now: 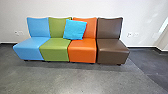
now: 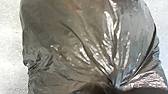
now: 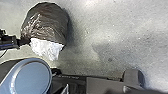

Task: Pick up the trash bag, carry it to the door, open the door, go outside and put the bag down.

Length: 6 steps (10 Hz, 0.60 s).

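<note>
Left gripper: you are keeping one left gripper [image 3: 26,41] closed on gathered plastic, its fingers pinching the one trash bag [image 3: 48,21].
Trash bag: it is hanging or resting right at those fingers, you cannot tell which; its dark, shiny folds are fanning out from the pinch, and one white part [image 3: 47,48] is showing close beside the fingers.
Left wall plates: two pale ones [image 1: 20,33] are sitting on the wall [image 1: 75,8], ahead of you and well apart from the left fingers.
Seats: you are facing four in one row, all standing beyond the left fingers' reach: one blue seat [image 1: 31,46], one green seat [image 1: 55,47], one orange seat [image 1: 82,51], one brown seat [image 1: 112,51].
Cushion: one bright blue cushion [image 1: 75,29] is leaning across the backs of the green and orange seats, well apart from the left fingers.
Right wall plates: two more [image 1: 136,34] are sitting past the brown seat, also well apart from the left fingers.
Floor: one grey floor [image 1: 75,80] is running between you and the seats, and is lying beneath the bag and the left fingers.
Right gripper: you are getting no clear sight of its state, so you cannot tell how it is set.
</note>
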{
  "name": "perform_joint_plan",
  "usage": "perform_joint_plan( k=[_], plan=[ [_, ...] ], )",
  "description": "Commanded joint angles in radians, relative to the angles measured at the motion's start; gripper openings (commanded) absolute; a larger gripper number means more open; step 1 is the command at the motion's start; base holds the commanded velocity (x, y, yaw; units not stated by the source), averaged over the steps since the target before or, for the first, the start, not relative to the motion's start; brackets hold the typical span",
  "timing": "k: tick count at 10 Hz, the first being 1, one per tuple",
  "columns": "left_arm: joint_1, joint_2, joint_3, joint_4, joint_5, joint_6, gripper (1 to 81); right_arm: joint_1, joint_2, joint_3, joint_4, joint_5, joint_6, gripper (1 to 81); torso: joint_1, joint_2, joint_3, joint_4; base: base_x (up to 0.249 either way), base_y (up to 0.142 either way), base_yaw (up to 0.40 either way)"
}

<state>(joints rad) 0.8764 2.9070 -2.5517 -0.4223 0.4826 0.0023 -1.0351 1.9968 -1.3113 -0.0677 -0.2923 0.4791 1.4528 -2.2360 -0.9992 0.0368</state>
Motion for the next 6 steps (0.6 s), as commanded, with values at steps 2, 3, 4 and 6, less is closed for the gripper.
perform_joint_plan(
  k=[2, 3, 4, 6],
  plan=[
    [-0.044, -0.054, 0.014, 0.002, 0.073, 0.089, 1.0, -0.050, 0.047, -0.064, -0.056, 0.016, -0.007, 81.1, -0.086, 0.133, 0.128, 0.000, 0.000, 0.000, 0.000],
    [-0.021, -0.067, 0.010, 0.002, 0.071, 0.113, 1.0, -0.075, 0.065, -0.083, -0.075, 0.027, -0.005, 81.1, -0.109, 0.168, 0.161, 0.000, 0.000, 0.000, 0.000],
    [0.003, -0.080, 0.010, 0.002, 0.070, 0.134, 1.0, -0.093, 0.084, -0.097, -0.086, 0.039, -0.007, 81.1, -0.129, 0.199, 0.191, 0.000, 0.000, 0.000, 0.000],
    [0.042, -0.090, 0.008, 0.004, 0.070, 0.168, 1.0, -0.121, 0.104, -0.107, -0.099, 0.055, -0.007, 81.1, -0.178, 0.274, 0.215, 0.000, 0.000, 0.000, 0.000]
  ],
)
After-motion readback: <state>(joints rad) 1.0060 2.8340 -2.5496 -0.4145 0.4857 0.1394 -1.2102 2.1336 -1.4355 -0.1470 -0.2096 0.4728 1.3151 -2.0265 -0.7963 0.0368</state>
